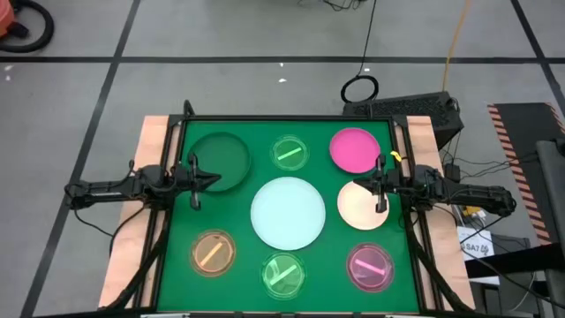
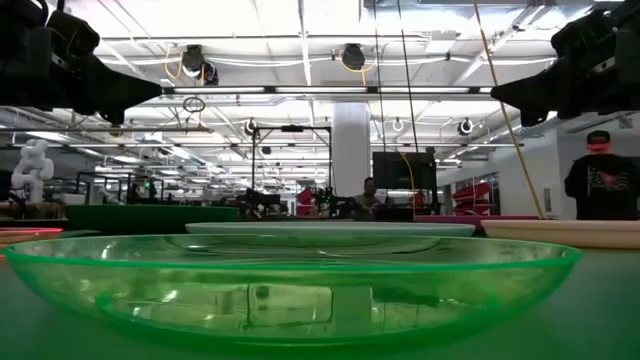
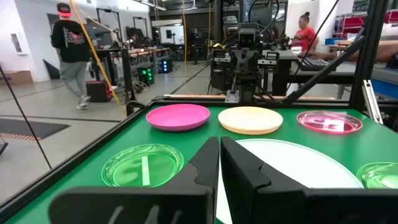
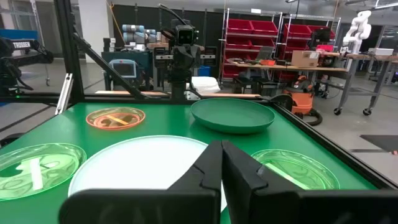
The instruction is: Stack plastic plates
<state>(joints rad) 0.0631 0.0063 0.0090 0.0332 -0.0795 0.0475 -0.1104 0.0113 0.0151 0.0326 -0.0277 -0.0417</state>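
Plates (image 1: 288,213) unstacked, spread on green mat (image 1: 238,225); nothing nested.

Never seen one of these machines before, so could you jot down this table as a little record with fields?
Surface: green table
Centre: large pale mint-white plate
Large plates: dark green, bright pink, cream
Small plates: two translucent green, orange, pink striped
Stacked: none
Left hand: shut, empty, over dark green plate
Right hand: shut, empty, over cream plate
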